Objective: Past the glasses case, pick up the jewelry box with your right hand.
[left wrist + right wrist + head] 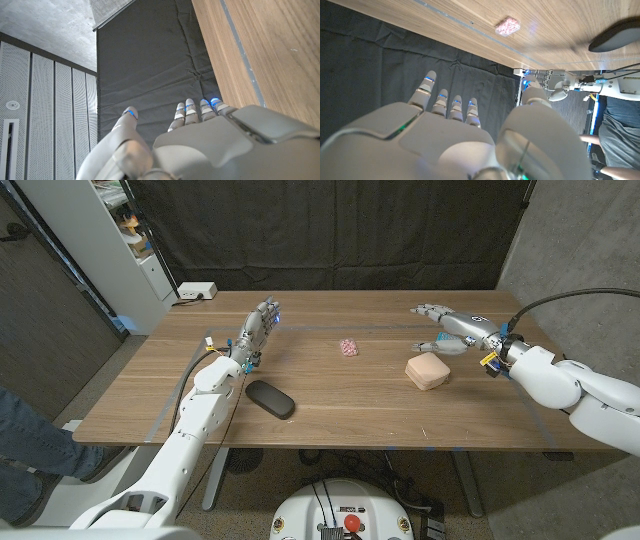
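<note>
Closest to you on the table [330, 425] is the glasses case [271, 399], dark and oval, lying flat near the front edge just beside your left forearm. In the right wrist view it's the dark shape [615, 37] at the edge of the wood.

A bit further in, over on your right side, sits the jewelry box [427, 372], a pale peach rounded thing, flat on the table and well apart from the case. Your right hand [448, 331] hangs just behind it, fingers spread and holding nothing; the thumb reaches toward the box's far edge, but I can't tell if it's touching. The right wrist view has the same hand [470, 135] with fingers straight and apart.

Around the middle of the table there's a small pink patterned thing [348, 347], between the 2 hands; it's also in the right wrist view [508, 26].

Your left hand [256, 332] hovers on edge above the table past the case, fingers straight out, empty. Left wrist view agrees: hand [200, 140] open, fingers extended.

At the far left corner sits a white power strip [195, 291].
</note>
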`<state>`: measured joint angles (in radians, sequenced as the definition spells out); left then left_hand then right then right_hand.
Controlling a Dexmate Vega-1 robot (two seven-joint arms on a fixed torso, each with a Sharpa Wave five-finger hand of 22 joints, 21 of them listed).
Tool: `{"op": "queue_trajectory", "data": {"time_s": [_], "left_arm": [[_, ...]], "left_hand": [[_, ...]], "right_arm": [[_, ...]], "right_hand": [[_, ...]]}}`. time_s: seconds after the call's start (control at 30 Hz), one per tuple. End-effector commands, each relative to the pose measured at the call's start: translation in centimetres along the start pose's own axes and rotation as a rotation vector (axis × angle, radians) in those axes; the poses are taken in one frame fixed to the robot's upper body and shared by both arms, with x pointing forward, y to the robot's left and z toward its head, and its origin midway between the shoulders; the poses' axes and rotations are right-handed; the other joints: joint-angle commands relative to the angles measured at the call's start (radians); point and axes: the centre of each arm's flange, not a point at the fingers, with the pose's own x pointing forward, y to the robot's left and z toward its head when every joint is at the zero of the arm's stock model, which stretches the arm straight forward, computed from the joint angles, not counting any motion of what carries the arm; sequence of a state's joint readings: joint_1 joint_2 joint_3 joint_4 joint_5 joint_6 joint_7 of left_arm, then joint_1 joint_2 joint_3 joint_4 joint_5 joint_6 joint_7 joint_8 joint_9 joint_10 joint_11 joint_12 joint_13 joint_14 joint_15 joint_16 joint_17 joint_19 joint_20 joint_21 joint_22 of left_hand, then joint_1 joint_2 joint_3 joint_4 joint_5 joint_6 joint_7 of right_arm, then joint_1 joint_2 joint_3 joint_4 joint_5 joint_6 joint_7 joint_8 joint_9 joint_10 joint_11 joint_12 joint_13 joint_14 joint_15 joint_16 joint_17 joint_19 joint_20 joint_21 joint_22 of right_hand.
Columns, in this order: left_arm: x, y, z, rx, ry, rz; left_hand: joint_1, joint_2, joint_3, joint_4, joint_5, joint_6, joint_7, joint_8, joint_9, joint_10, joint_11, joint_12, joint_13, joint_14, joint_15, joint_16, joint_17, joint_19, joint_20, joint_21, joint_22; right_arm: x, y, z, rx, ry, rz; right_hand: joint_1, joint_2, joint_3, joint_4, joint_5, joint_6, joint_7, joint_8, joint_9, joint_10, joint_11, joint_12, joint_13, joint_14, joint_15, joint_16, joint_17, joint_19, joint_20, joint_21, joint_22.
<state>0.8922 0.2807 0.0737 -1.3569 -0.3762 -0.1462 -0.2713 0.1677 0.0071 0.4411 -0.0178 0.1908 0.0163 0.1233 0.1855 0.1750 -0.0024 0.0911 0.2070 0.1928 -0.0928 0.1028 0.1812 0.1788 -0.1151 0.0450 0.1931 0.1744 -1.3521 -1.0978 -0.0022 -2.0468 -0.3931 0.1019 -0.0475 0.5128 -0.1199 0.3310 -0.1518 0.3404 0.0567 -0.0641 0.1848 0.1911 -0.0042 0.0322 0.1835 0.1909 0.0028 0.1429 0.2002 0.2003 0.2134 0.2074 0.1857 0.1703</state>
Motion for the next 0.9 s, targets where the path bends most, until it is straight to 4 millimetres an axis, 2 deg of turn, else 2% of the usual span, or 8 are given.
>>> {"op": "queue_trajectory", "data": {"time_s": [0.03, 0.2, 0.27, 0.63, 0.9], "left_arm": [[-0.17, 0.04, 0.17, 0.002, -0.003, 0.006], [-0.16, -0.08, 0.12, 0.0, -0.003, 0.006], [-0.17, -0.13, 0.06, -0.003, -0.002, 0.006], [-0.09, -0.44, 0.14, 0.003, 0.0, 0.004], [-0.2, -0.6, 0.11, 0.002, 0.004, 0.006]], "left_hand": [[-0.003, 0.01, 0.001, -0.008, 0.0, 0.007, 0.001, 0.003, 0.002, -0.001, 0.008, 0.004, 0.002, 0.001, 0.008, 0.006, 0.003, -0.001, 0.01, 0.004, 0.005], [-0.003, 0.01, 0.0, -0.009, 0.0, 0.01, 0.003, 0.004, 0.003, -0.002, 0.011, 0.003, 0.002, 0.001, 0.012, 0.006, 0.003, -0.002, 0.009, 0.004, 0.005], [-0.003, 0.011, 0.0, -0.009, 0.0, 0.011, 0.002, 0.004, 0.003, -0.002, 0.01, 0.003, 0.002, -0.001, 0.016, 0.005, 0.003, -0.002, 0.009, 0.004, 0.005], [-0.004, 0.012, -0.001, -0.01, 0.0, 0.012, 0.003, 0.004, 0.003, -0.003, 0.012, 0.003, 0.002, -0.002, 0.019, 0.005, 0.003, -0.004, 0.012, 0.003, 0.005], [-0.004, 0.012, -0.001, -0.011, 0.0, 0.013, 0.003, 0.004, 0.003, -0.004, 0.013, 0.003, 0.002, -0.003, 0.02, 0.005, 0.004, -0.004, 0.017, 0.003, 0.005]], "right_arm": [[0.43, -0.39, 0.11, -0.041, -0.009, 0.055], [0.51, -0.53, 0.18, -0.061, -0.011, 0.086], [0.52, -0.54, 0.18, -0.068, -0.009, 0.095], [0.46, -0.63, 0.0, -0.095, 0.0, 0.134], [0.72, -0.63, -0.15, -0.117, 0.006, 0.173]], "right_hand": [[0.002, -0.012, -0.004, 0.001, 0.009, -0.016, 0.001, -0.002, 0.002, -0.014, 0.007, -0.002, 0.001, -0.011, 0.004, -0.004, 0.0, 0.003, 0.009, 0.003, 0.002], [0.009, -0.016, -0.007, 0.0, 0.017, -0.03, 0.0, -0.003, 0.003, -0.038, 0.007, -0.006, 0.001, -0.024, 0.006, -0.007, 0.0, 0.003, 0.01, 0.003, 0.003], [0.013, -0.018, -0.009, -0.001, 0.021, -0.035, -0.001, -0.002, 0.003, -0.05, 0.016, -0.007, 0.001, -0.029, 0.006, -0.007, 0.0, 0.004, 0.01, 0.003, 0.003], [0.028, -0.023, -0.014, -0.002, 0.035, -0.064, 0.002, -0.004, 0.003, -0.085, 0.025, -0.008, 0.001, -0.055, 0.019, -0.011, 0.0, 0.011, 0.011, 0.006, 0.005], [0.039, -0.03, -0.021, -0.003, 0.047, -0.084, 0.003, -0.004, 0.003, -0.122, 0.041, -0.009, 0.002, -0.087, 0.033, -0.015, 0.0, 0.013, 0.012, 0.006, 0.006]]}}
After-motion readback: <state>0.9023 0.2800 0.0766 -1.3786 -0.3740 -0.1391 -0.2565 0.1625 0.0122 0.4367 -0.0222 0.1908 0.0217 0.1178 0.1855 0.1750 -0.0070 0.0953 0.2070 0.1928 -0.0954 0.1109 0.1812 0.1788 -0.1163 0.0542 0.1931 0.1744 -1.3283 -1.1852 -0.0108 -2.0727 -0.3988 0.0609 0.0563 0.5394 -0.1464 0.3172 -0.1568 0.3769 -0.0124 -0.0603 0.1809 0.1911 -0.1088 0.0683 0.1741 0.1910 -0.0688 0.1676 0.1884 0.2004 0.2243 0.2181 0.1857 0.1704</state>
